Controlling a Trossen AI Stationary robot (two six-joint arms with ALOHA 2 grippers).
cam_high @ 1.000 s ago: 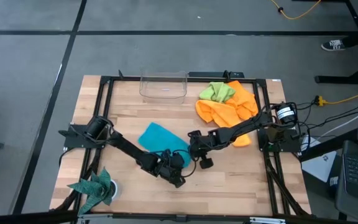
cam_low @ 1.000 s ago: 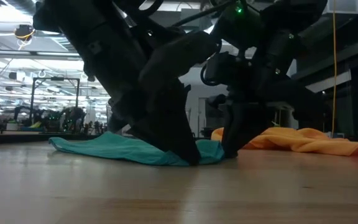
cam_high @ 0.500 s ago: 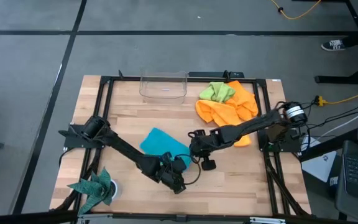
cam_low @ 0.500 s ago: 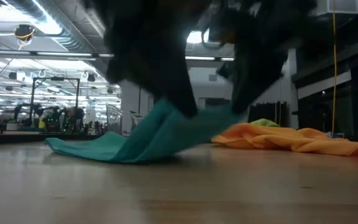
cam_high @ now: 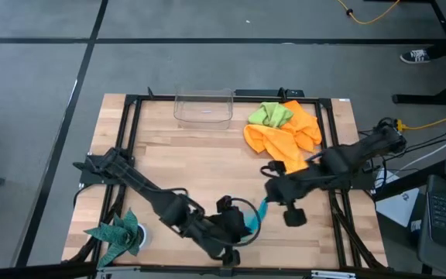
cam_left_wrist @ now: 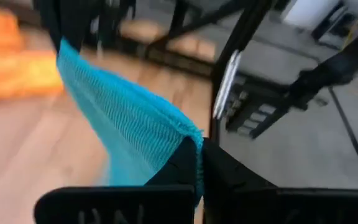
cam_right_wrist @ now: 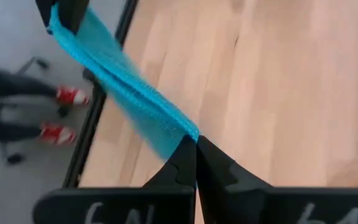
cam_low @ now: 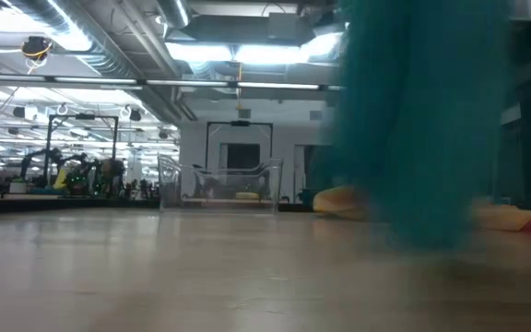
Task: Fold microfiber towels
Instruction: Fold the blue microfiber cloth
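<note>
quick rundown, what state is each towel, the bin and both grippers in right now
turquoise towel: lifted, stretched between both grippers
left gripper: shut on one corner
right gripper: shut on another corner
orange towels: crumpled pile
green towel: crumpled on the orange
clear bin: upright

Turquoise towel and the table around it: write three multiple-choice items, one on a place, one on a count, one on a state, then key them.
1. Where is the turquoise towel?
A. Flat at mid-table
B. Lifted between both tools near the table's front edge
C. In the clear bin

2. How many tools pinch it?
A. None
B. One
C. Two

3. What state is the clear bin in?
A. Empty
B. Holding the lime-green towel
C. Tipped over

Key:
1 B, the high view shows it strung between the left tool and the right tool.
2 C, each wrist view shows shut fingers on a corner.
3 A, the lime-green towel lies on the orange towels beside it.
</note>
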